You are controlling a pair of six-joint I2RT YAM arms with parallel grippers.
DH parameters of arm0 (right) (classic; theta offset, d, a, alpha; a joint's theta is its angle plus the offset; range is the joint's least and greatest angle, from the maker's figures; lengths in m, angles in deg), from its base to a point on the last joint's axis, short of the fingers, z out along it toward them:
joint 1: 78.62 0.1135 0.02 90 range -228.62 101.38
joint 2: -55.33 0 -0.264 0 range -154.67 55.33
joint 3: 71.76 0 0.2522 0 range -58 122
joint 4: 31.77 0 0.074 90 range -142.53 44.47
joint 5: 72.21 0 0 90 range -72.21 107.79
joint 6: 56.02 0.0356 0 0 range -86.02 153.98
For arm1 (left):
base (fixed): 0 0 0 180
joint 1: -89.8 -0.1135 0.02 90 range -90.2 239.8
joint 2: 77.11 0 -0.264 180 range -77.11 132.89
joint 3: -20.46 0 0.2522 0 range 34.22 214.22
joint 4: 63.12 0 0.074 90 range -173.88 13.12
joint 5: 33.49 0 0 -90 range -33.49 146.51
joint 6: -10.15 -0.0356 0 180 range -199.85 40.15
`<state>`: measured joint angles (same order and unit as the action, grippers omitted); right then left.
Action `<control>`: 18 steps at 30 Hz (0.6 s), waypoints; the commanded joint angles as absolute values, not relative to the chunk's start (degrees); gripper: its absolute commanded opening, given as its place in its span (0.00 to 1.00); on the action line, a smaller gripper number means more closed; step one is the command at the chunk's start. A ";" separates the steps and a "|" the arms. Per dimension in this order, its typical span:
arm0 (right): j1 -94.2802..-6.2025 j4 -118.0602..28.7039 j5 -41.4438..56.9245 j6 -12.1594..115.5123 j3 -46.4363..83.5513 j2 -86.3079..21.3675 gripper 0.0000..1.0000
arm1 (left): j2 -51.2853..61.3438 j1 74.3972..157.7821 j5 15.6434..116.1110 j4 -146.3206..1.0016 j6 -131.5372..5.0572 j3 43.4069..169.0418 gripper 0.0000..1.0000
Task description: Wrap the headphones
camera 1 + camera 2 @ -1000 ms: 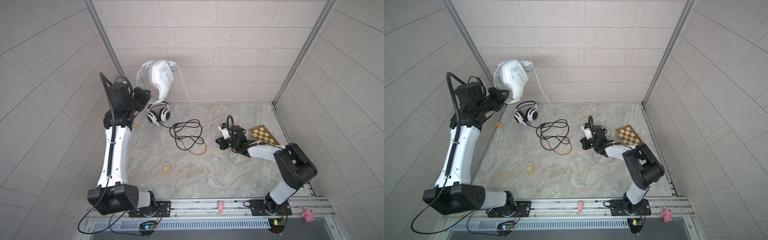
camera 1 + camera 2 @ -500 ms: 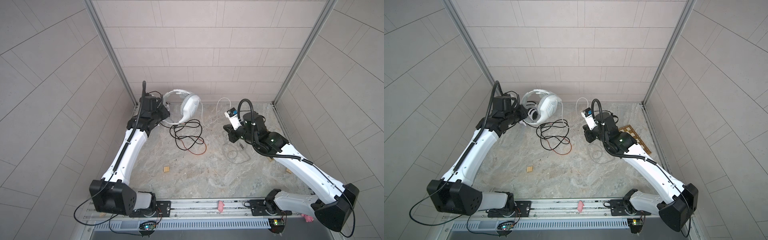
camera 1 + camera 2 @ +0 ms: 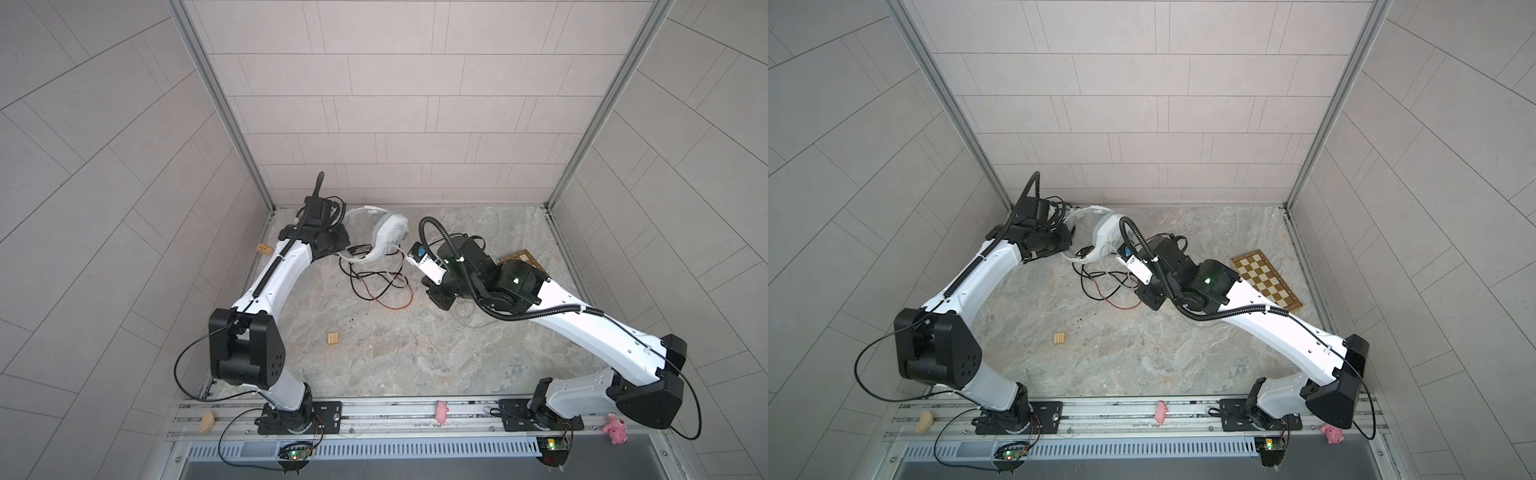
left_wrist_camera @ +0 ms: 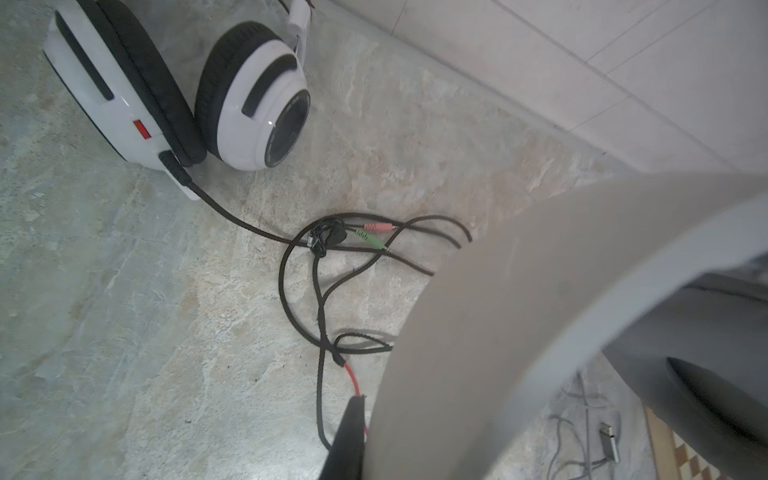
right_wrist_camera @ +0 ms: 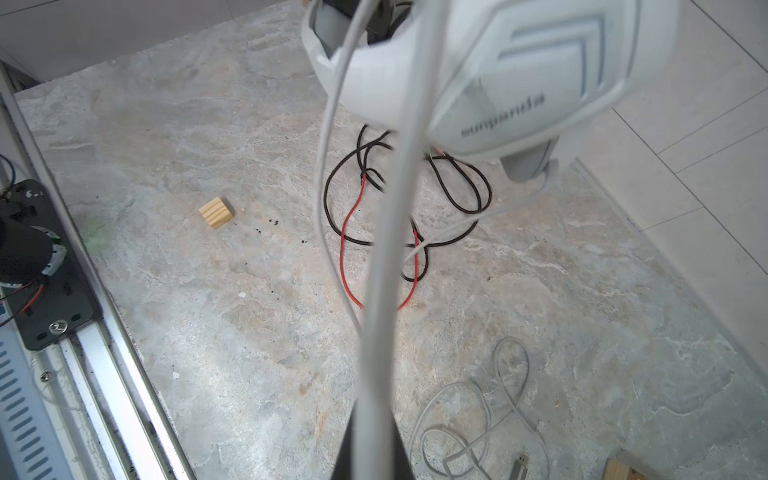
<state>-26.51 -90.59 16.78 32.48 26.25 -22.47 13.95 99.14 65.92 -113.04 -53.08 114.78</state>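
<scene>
**Grey headset lifted, cable pinched**

A wooden block (image 3: 333, 338) lies nearest, out of the way. The right gripper (image 3: 439, 297) is clamped on the whitish cable (image 5: 386, 249): limp, light, probably slippery, its plug (image 5: 519, 464) loose near a chessboard (image 3: 1264, 278). Beyond, the tangled black-red cable (image 5: 343, 249) could snag. Farthest, the left gripper (image 3: 341, 248) is closed on the stiff headband of the pale-grey headset (image 3: 388, 232), held above the worktop (image 3: 415, 365); the white headset (image 4: 257, 95) rests by the wall.
</scene>
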 commanded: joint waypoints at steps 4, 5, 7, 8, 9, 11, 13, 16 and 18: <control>-21.55 -92.90 16.30 30.99 31.61 -24.90 0.01 | 14.19 103.70 61.26 -117.57 -57.74 120.44 0.00; -21.04 -92.58 16.30 30.89 31.52 -25.15 0.01 | 14.24 104.19 61.80 -117.53 -57.78 120.52 0.00; -20.88 -91.79 16.77 30.83 30.94 -25.18 0.01 | 14.27 105.60 62.58 -117.57 -58.41 120.79 0.00; -20.88 -90.93 17.73 30.88 30.37 -24.95 0.00 | 13.97 106.49 62.36 -117.57 -58.75 120.80 0.00; -20.88 -89.91 19.91 30.89 29.60 -24.61 0.00 | 13.62 107.44 61.78 -117.51 -59.20 120.71 0.00; -21.20 -87.92 24.46 31.60 28.25 -23.77 0.00 | 13.03 108.76 61.52 -117.48 -60.00 120.46 0.00; -22.26 -86.52 26.54 32.80 27.27 -23.06 0.00 | 12.37 109.78 62.25 -116.95 -60.16 119.80 0.00; -23.94 -85.81 29.70 34.07 26.24 -22.18 0.00 | 11.35 110.83 64.76 -115.50 -60.04 118.87 0.00; -25.60 -84.91 31.99 35.24 25.24 -21.43 0.00 | 10.60 111.48 65.03 -114.90 -60.57 118.45 0.00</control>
